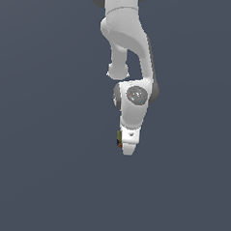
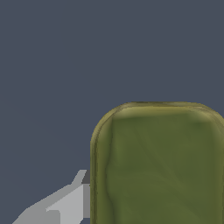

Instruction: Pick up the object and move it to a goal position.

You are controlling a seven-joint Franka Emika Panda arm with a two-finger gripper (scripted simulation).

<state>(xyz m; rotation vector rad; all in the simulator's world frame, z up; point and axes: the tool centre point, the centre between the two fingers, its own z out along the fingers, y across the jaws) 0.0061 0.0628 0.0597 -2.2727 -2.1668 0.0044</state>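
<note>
Object (image 2: 159, 166) fills much of the wrist view: a boxy item with rounded corners, its broad face mottled olive-green with a paler yellowish rim. No lettering, brand or label can be read on it in either view. In the exterior view the object (image 1: 119, 138) shows only as a thin sliver of olive, brown-red and dark patches peeking out on the exterior view's left side of the white gripper (image 1: 127, 146), narrower than the gripper and pressed against it. One grey finger (image 2: 65, 203) lies against the object's side in the wrist view; the other finger is out of view. The jaws appear clenched on the object, gripping it by its sides. The gripper points downward below the arm's wrist joint (image 1: 136, 95), with the white arm (image 1: 125, 28) rising above it. Behind everything is a plain, even slate-grey ground (image 1: 39, 132).
</note>
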